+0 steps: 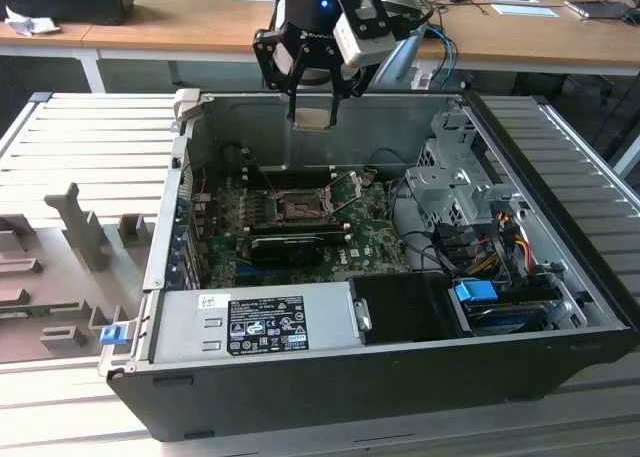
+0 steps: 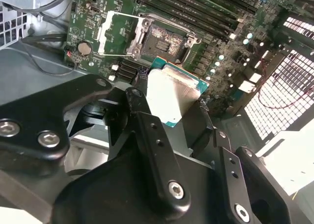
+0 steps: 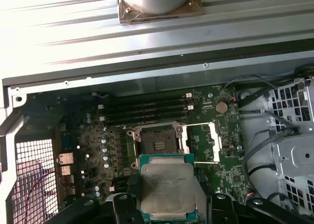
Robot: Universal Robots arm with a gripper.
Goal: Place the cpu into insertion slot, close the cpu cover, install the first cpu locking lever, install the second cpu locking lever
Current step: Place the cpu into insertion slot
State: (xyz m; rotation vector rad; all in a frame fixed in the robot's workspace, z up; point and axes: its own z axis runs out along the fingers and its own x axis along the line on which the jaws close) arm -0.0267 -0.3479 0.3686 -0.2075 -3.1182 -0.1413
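- Black gripper links sit nearest in the second wrist view. The fingers are drawn in against opposite edges of the cpu, so the jaws are narrowed to the chip's width and have hold of it.
- Silver-grey metal, edged by a green rim, is the side of the cpu that faces both wrist cameras.
- In the exterior view the gripper hangs over the open computer case, close to its far wall. The chip is in the air at about rim height, well apart from the board below.
- Beyond the chip lies the insertion slot on the green motherboard. Its dark centre is uncovered and nothing touches it.
- Just beside the slot the cpu cover stands raised, its thin metal frame tilted away from the socket.
- Past the slot run long black memory sticks, with a round coin cell off to one side.
- Farthest off in the exterior view, a wooden desk stands behind the case.
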